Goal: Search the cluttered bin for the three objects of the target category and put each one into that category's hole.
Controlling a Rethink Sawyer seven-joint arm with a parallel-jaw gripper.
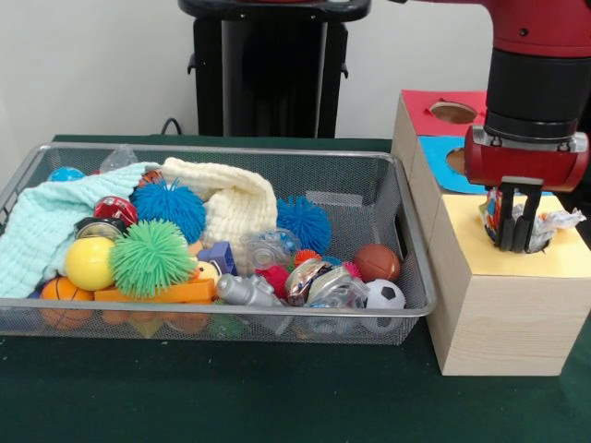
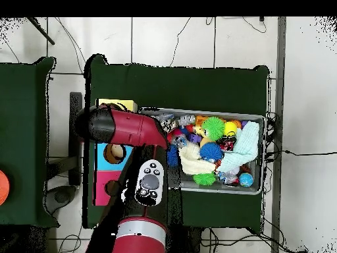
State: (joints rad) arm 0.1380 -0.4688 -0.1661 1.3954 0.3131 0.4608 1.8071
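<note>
Over yellow hole (image 1: 517,242) — jaws grip wrapper (image 1: 547,224) | bin (image 1: 392,198) — toys, cloths

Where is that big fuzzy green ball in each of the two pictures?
Front view: green fuzzy ball sits front-left in the mesh bin, beside the yellow ball.
Overhead view: it lies at the bin's upper edge, left of the yellow ball.
Shared landmark: the yellow ball.

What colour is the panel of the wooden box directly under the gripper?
Yellow. The panel beneath the gripper shows best in the front view.
</note>
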